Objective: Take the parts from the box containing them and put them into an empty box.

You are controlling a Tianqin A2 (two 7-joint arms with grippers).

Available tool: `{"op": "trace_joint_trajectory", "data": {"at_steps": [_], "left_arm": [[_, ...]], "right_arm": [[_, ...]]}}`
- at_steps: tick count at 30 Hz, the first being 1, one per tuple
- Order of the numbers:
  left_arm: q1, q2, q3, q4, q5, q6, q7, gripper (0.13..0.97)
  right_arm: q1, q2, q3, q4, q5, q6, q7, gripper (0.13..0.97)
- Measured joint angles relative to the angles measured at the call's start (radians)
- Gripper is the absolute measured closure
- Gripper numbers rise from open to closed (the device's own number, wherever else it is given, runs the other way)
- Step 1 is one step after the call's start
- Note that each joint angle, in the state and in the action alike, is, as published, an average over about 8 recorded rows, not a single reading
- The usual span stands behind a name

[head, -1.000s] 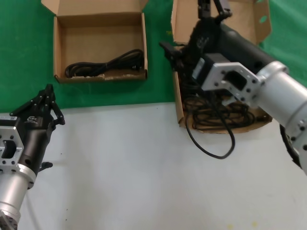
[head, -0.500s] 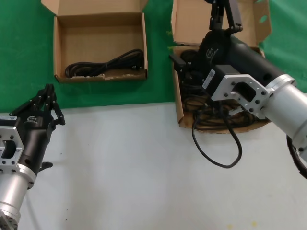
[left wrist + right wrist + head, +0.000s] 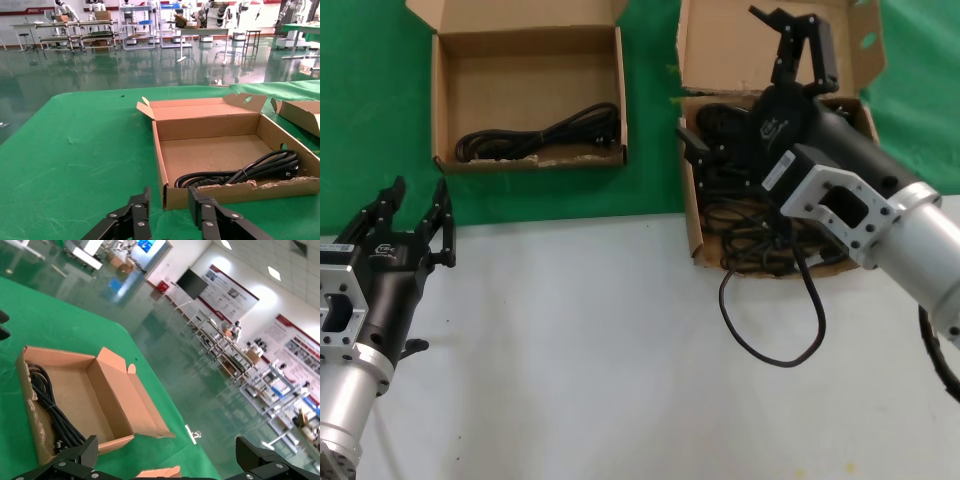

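Power cords sit tangled in the larger cardboard box on the robot's right side, which straddles the green mat and the white counter. One cord loop spills over the box's ragged front wall onto the counter. Lid flap lies folded open at the back.

Right end effector is raised over the back of this box, in front of the flap, fingers spread wide, holding nothing. Right wrist view confirms it: both fingertips far apart with empty space between.

Smaller squarish box sits on the mat to the left, well apart from the larger one. One coiled cord bundle lies along its front wall; the left wrist view shows the same bundle inside the box.

Left end effector hangs low at the counter's near-left edge, short of the smaller box, fingers open, nothing gripped.
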Motion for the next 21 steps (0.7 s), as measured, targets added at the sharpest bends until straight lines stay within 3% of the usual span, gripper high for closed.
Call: {"op": "trace_joint_trajectory", "data": {"at_steps": [8, 16, 21], "left_arm": [[0.002, 0.0, -0.001, 0.0, -0.002, -0.002, 0.002, 0.72], [0.005, -0.001, -0.003, 0.0, -0.005, -0.005, 0.004, 0.515], [0.006, -0.001, -0.003, 0.0, -0.006, -0.006, 0.005, 0.491]], "right_arm": [[-0.043, 0.004, 0.013, -0.029, 0.097, 0.053, 0.009, 0.129], [-0.087, 0.008, 0.026, -0.057, 0.194, 0.106, 0.019, 0.129], [-0.114, 0.011, 0.035, -0.075, 0.254, 0.139, 0.025, 0.129]]}}
